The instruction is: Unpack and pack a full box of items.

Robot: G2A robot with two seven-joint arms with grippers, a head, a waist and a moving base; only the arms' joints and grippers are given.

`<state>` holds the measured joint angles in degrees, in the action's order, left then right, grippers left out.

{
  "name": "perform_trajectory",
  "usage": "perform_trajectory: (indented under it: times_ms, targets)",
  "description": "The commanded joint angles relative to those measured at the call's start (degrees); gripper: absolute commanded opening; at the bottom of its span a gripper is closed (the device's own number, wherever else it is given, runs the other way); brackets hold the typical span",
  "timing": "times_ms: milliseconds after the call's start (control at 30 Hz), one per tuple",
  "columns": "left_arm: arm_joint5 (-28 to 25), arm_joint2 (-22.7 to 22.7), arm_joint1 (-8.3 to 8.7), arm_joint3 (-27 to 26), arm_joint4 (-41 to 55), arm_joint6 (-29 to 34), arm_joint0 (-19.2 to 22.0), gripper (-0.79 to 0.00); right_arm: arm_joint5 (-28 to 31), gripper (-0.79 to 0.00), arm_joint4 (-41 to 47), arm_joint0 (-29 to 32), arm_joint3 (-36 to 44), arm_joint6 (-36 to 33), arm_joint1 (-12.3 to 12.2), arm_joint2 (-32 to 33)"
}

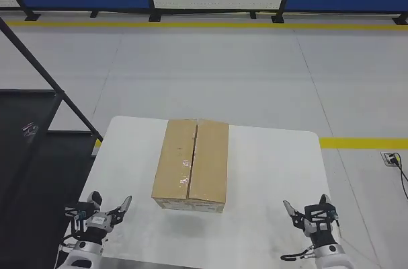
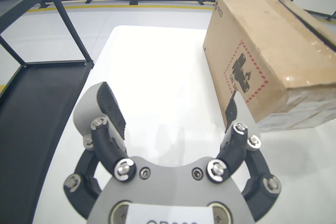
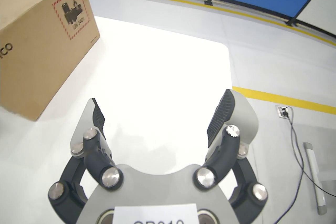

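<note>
Unpacking not begun: left hand and right hand hang wide open, empty, below the mid-frame shut box, whose flaps likely need opening first

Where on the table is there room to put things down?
Bare white table lies between the closed brown cardboard box and the right tool, and a narrower strip between box and left tool. The middle is taken.

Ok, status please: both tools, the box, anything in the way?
Left tool open, empty. Right tool the same. Box on table, flaps shut. Nothing blocking it.
</note>
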<state>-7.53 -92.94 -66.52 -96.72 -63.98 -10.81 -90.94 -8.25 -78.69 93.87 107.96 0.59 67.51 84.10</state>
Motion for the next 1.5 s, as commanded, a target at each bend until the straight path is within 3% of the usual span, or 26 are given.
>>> perform_trajectory:
  times_ms: [0,100,567,900,1467]
  targets:
    - [-1.06,0.76,-0.13,0.52,0.72,-0.52,1.76,0.000,-2.46,0.000,0.03,-1.54,0.61,-0.27,0.41,-2.04]
    - [-2.37,1.14,-0.04,0.60,-1.10,0.26,3.57,0.000,-6.50,0.000,-0.01,-2.94,1.34,-1.11,0.98,-3.73]
    - [-2.25,1.19,-0.06,0.70,-0.85,0.46,3.65,0.000,-6.48,0.000,0.24,-3.09,1.55,-1.06,1.05,-3.97]
    - [0.29,6.95,-0.87,7.03,-3.57,4.17,11.86,0.000,-2.53,0.000,-0.11,-4.89,1.13,4.29,1.82,-7.80]
    - [-0.59,12.60,-1.94,10.47,-4.49,5.76,16.37,0.000,-0.75,0.000,-0.23,-3.21,0.08,5.12,2.23,-5.80]
